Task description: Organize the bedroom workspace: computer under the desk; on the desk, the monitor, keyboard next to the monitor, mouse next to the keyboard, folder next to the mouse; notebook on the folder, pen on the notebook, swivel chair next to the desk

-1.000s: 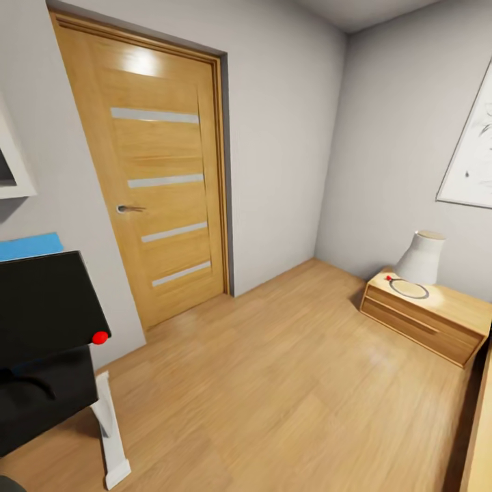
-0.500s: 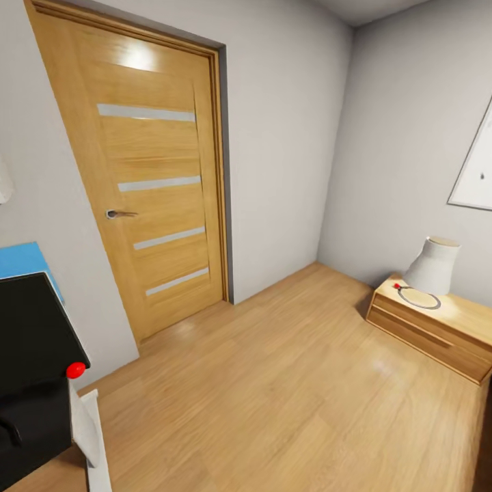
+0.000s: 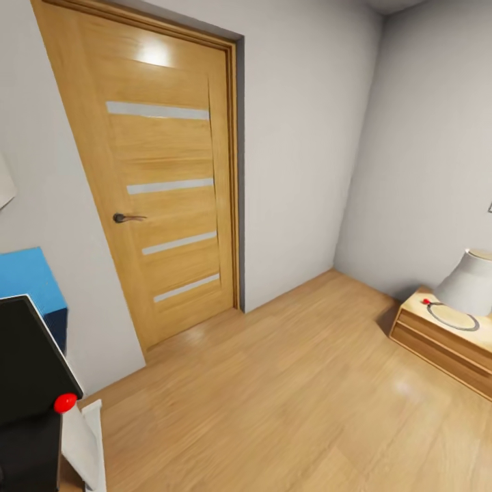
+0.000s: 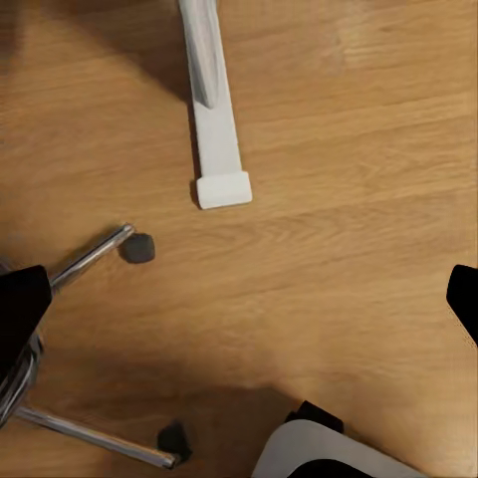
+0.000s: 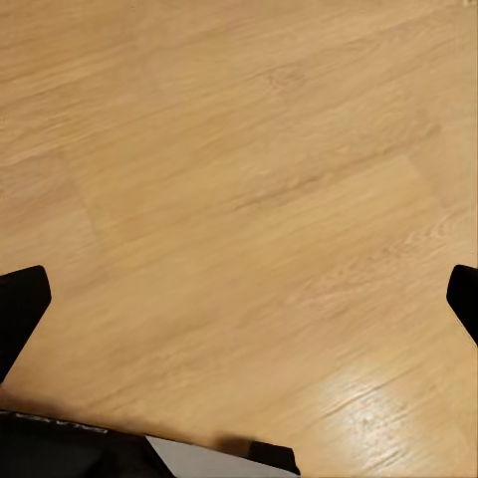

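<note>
Both grippers, left and right, are held apart, only the right one over bare floor; the swivel chair is judged not yet positioned.

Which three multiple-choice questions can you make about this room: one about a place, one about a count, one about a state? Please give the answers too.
1. Where does the lamp stand?
A. on the floor
B. on the low wooden cabinet
C. on the blue folder

2. How many pale stripes cross the door?
A. two
B. four
C. six

3. What is the door's state?
A. shut
B. wide open
C. taken off

Answers:
1. B, the lamp's base rests on the cabinet top.
2. B, four stripes show on the panel.
3. A, the door sits flush inside its frame.
</note>
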